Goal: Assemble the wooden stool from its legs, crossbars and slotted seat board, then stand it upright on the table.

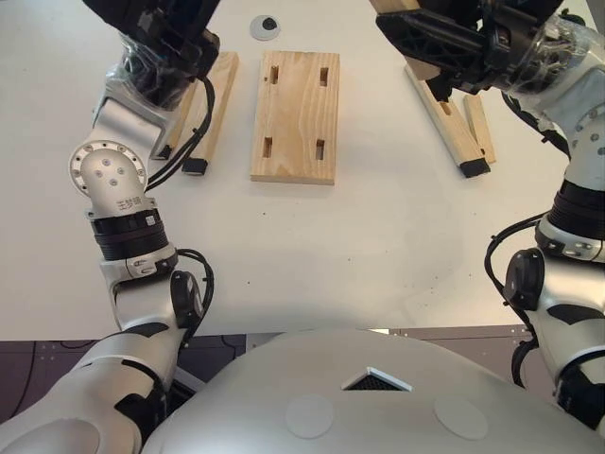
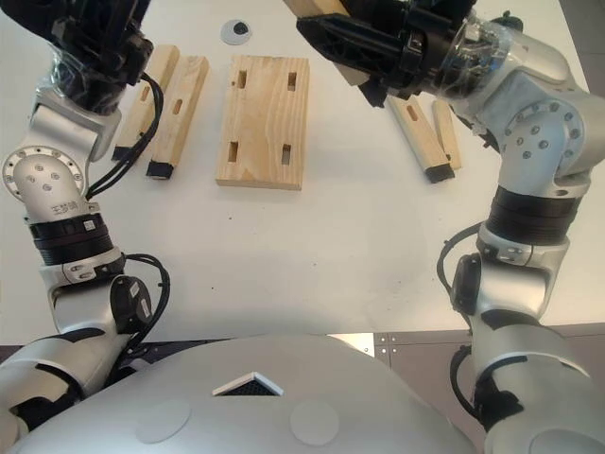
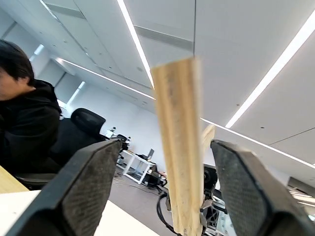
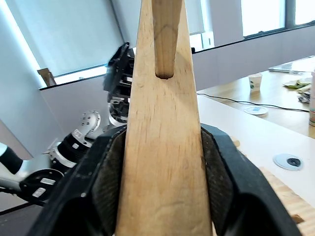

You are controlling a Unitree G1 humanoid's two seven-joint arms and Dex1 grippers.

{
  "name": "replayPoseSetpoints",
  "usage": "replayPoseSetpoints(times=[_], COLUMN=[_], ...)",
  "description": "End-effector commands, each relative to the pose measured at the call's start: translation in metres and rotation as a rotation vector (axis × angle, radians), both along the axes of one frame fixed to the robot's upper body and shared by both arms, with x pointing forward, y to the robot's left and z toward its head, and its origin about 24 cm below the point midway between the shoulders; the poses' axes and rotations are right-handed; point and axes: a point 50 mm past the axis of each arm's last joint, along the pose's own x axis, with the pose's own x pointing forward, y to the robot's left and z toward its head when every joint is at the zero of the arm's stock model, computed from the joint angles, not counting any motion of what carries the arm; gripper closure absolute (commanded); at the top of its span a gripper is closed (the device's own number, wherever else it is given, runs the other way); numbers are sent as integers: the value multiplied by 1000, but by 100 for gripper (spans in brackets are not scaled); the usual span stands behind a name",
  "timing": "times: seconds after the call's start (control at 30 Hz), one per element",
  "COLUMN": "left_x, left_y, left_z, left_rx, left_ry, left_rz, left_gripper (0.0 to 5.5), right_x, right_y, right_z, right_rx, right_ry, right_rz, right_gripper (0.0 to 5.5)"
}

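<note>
Right hand [image 4: 165, 162]: pads [image 4: 110, 167] pressed against both flanks of a slotted leg [image 4: 165, 108], raised above the far right of the worktop [image 1: 378, 246]. Crossbar [image 4: 165, 29]: one end seated in the slot of that leg.

Left hand [image 3: 165, 191]: fingers [image 3: 88, 191] spread, pointing upward over the far left of the worktop. Bar [image 3: 179, 147]: upright beyond those fingers, touching neither of their pads, held up by the right hand; whether a leg or a crossbar, impossible to tell.

Seat board [image 1: 295, 115]: flat on the worktop at the middle of the far side, four slots facing up, apart from both hands.

Legs [image 1: 203, 113]: two, lying side by side just left of the board, black feet toward the robot, partly under the left arm.

Lone leg [image 1: 454, 123]: right of the board, black foot toward the robot. Stick [image 1: 479, 128]: thinner, just beside the lone leg, partly under the right arm.

Disc [image 1: 266, 27]: small, round, on the worktop just beyond the far end of the board.
</note>
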Motion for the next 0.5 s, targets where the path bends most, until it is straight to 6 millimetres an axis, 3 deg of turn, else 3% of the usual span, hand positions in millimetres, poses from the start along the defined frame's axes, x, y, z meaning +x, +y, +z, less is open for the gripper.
replayPoseSetpoints(times=[0.03, 0.37, 0.5], left_x=[-10, -18, -17], left_y=[-21, -24, -21], left_z=[0, 8, 6], left_rx=[-5, -88, -124], left_ry=[-20, -72, -49], left_rz=[-93, -159, -170], left_gripper=[216, 216, 277], right_x=[-8, -22, -23], right_y=[9, 17, 17], right_z=[9, -11, -13], right_rx=[26, -6, 2], right_ry=[-2, 67, 78], right_rz=[82, 181, 184], right_gripper=[346, 346, 346])
